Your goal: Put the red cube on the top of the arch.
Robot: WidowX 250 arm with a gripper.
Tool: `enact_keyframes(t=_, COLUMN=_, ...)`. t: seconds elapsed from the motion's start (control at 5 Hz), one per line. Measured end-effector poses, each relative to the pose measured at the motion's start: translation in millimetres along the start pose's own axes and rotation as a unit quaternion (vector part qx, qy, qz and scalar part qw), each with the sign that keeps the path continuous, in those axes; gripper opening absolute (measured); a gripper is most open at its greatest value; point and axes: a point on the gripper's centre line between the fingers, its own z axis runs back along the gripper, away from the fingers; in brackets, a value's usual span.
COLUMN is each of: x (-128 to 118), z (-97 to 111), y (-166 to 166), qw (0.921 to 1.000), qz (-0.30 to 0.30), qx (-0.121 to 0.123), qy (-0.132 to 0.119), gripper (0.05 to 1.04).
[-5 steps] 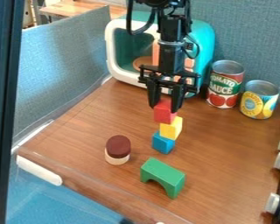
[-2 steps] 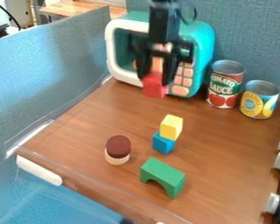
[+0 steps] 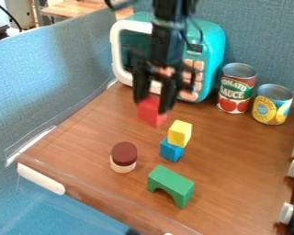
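Presently, the claw [image 3: 150, 104] was clamped on the red cube [image 3: 152, 113], which was held in the air in the upper middle of the frame, above the wooden table [image 3: 82, 137]. The green arch [image 3: 174, 181] stood upright in the lower middle, its top bare, so the step in hand, I judged, was to carry the cube over to it. To do this well, the claw needed to keep the cube high enough to pass the yellow block [image 3: 179, 133], which sat on the blue block [image 3: 172, 150]. Then it was best to stop over the middle of the arch, make the cube's bottom level, and lower it slowly until it touched. The top looked narrow, so a cube set near an edge could tip. The claw had to open gently and rise straight.

As for the count, there were one red cube, one arch, one yellow block, one blue block, one round brown-and-cream piece [image 3: 123, 157] at left of the arch, two cans [image 3: 234, 92] at upper right, one toy microwave [image 3: 212, 50] behind, and three white knobs [image 3: 293, 169] at the right edge.
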Motion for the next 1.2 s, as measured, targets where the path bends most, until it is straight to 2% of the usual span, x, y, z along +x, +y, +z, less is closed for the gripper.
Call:
enact_keyframes(t=0.2, x=-2, z=-31, y=-12, qw=0.9990, qz=-0.044, qx=-0.005, qy=-0.003, gripper=0.539)
enact_keyframes(t=0.4, x=-3, z=-44, y=-16, qw=0.9974, qz=-0.069, qx=-0.014, qy=-0.015, gripper=0.539)
enact_keyframes(t=0.6, x=0, z=-48, y=-21, qw=0.9968, qz=-0.073, qx=-0.022, qy=-0.024, gripper=0.539)
enact_keyframes(t=1.0, x=-2, z=-53, y=-37, qw=0.9928, qz=-0.100, qx=-0.059, qy=-0.030, gripper=0.539)
enact_keyframes(t=1.2, x=-6, z=-63, y=-42, qw=0.9930, qz=-0.108, qx=-0.045, qy=-0.016, gripper=0.539)
